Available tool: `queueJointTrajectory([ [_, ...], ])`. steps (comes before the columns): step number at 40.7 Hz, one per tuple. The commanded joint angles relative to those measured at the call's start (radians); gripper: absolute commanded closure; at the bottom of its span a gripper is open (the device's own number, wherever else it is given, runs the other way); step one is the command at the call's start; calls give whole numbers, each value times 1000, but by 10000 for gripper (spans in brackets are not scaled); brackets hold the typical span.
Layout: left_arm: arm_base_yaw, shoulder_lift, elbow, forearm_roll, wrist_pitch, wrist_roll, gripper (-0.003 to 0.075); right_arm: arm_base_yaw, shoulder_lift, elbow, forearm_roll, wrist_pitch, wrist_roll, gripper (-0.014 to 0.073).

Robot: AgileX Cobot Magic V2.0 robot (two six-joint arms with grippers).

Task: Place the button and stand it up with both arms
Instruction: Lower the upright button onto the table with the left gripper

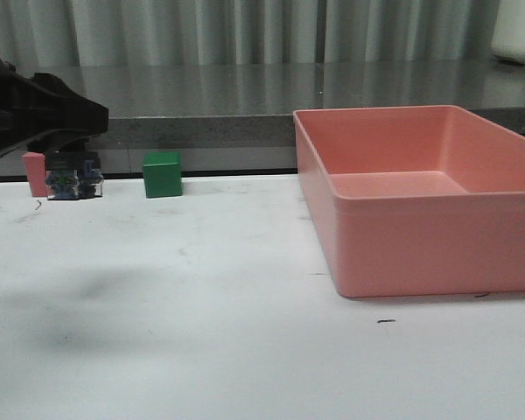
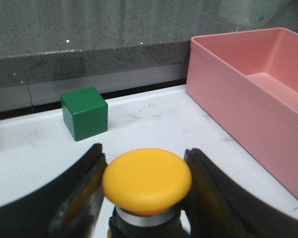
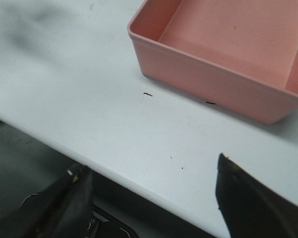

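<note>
Over at the far left of the table (image 1: pixel 201 332), the left gripper (image 2: pixel 144 193) is sitting around the button (image 2: pixel 147 181), fingers (image 2: pixel 84 193) flanking the yellow cap on both sides. They're looking tight against it in the wrist cam, so I'm reading it as pinching the button, tho contact on the right side isn't 100% clear. Front cam is showing the button's dark base w/ bluish terminals up in the air under the arm, next to a small pink block (image 1: pixel 35 173), and it's looking upright, cap on top.

Progress imo: the button is still held above the table, not yet set down. What's left is lowering it, standing it on the table, letting go and backing off w/o tipping it. Whether the right arm is still needed, can't tell.

The right gripper (image 3: pixel 154 198) is hanging over the near table edge, jaws spread wide, holding nothing, well apart from the button.

Count:
- button x1
- green cube (image 1: pixel 162 174) x1, just right of the button
- pink block x1
- pink bin (image 1: pixel 420 236) x1, nothing visible inside
- grippers x2
</note>
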Motion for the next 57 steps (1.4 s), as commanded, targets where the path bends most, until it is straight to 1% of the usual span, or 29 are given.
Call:
queueJointTrajectory([
  [1,2,-42,28,-29,-210,83,459,-8,2,-24,5,-55,-9,53],
  [6,2,-22,108,-139,-362,147,459,-8,2,-24,5,-55,-9,53],
  [9,2,14,139,-198,-450,162,459,-8,2,-24,5,-55,-9,53],
  [13,2,81,164,-208,-575,162,459,-8,2,-24,5,-55,-9,53],
  [17,2,156,170,-208,-653,162,459,-8,2,-24,5,-55,-9,53],
  [27,2,301,149,-227,-653,162,459,-8,2,-24,5,-55,-9,53],
  [37,2,309,126,-218,-653,160,459,-8,2,-24,5,-55,-9,53],
  [50,2,362,42,-220,-653,160,459,-8,2,-24,5,-55,-9,53],
  [57,2,367,28,-219,-653,160,459,-8,2,-24,5,-55,-9,53],
])
